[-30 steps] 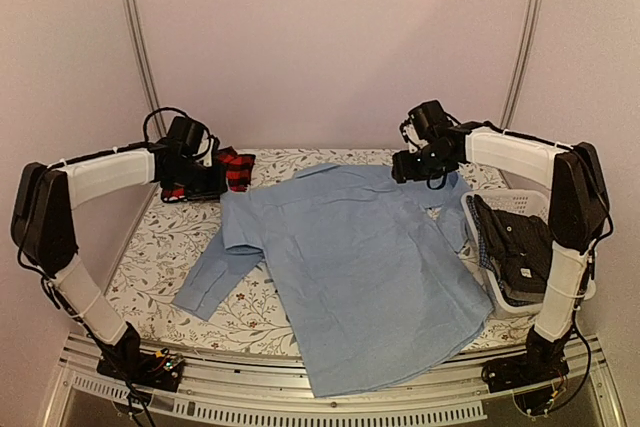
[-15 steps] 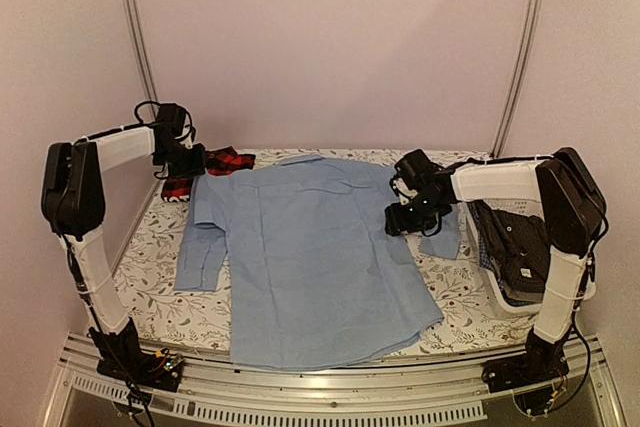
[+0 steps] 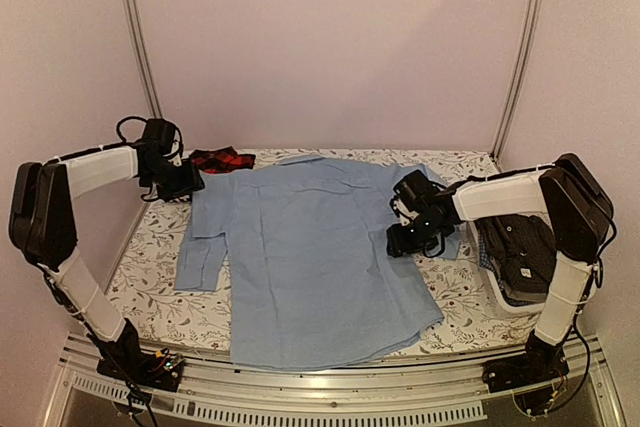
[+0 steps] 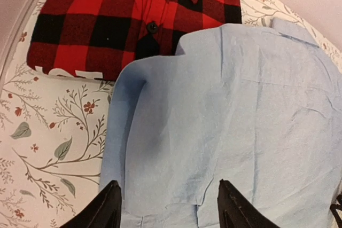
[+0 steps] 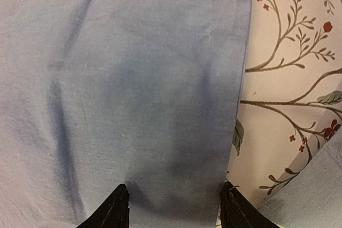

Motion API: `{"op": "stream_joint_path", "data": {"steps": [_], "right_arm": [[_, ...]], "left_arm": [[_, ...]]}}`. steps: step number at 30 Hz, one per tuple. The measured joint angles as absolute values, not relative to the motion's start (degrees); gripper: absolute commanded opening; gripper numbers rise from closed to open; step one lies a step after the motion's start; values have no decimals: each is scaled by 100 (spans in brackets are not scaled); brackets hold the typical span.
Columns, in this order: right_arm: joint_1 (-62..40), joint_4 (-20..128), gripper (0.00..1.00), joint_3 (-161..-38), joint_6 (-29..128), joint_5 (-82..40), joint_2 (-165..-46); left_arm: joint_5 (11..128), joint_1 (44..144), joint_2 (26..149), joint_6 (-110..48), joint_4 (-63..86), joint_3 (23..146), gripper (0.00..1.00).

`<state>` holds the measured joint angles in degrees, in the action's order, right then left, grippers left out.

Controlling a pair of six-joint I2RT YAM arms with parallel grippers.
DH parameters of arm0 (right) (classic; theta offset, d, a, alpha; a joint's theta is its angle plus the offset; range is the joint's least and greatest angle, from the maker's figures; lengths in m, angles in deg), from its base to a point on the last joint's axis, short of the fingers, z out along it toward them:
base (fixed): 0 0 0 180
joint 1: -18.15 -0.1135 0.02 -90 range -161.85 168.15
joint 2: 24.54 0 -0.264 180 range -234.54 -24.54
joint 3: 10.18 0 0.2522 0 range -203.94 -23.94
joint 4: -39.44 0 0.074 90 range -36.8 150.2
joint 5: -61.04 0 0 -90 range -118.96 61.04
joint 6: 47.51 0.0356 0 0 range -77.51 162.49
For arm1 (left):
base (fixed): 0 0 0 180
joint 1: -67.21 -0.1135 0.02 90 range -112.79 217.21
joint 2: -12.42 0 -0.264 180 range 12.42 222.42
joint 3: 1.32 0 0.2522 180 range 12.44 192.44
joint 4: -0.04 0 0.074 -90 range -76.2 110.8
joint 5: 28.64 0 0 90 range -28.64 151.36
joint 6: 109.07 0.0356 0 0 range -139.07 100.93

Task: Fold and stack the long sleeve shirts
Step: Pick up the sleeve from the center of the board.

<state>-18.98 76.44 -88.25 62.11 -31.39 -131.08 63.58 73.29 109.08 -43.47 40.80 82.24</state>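
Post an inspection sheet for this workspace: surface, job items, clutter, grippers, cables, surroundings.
Surface: floral table cover, flat.
Job's things: light blue shirt spread flat, collar far; plaid shirt folded at far left, blue shoulder overlapping it; dark shirts in white basket, right.
Clutter: nothing seen.
Grippers: left gripper open above blue shoulder; right gripper open over shirt's right edge; neither holds cloth.
Cables: black cable looped at left wrist.
Surroundings: plain walls, metal posts, slotted rail at near edge.
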Motion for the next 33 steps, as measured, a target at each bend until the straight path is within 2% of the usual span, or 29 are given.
{"op": "stream_joint_path", "data": {"steps": [8, 13, 17, 28, 31, 33], "right_arm": [[-1898, 7328, 56, -8425, 6200, -3203, -12953], [-1898, 7203, 56, -8200, 6196, -3323, -12800], [-1898, 7199, 56, -8058, 6196, -3334, -12675], [-1898, 7199, 57, -7988, 6196, -3310, -12091], [-1898, 7199, 57, -8001, 6198, -3292, -11969], [-1898, 7194, 57, -8034, 6198, -3281, -11932]], "left_arm": [[5860, 7327, 9616, -5132, 3803, 6537, 58], [5681, 7319, 9365, -5608, 3807, 5706, 51], [5565, 7319, 9059, -5997, 3848, 5039, 51], [5298, 7762, 9026, -6688, 3781, 4506, 50], [5119, 7900, 9131, -6773, 3674, 4528, 42], [5003, 7976, 9247, -6813, 3586, 4572, 32]]}}
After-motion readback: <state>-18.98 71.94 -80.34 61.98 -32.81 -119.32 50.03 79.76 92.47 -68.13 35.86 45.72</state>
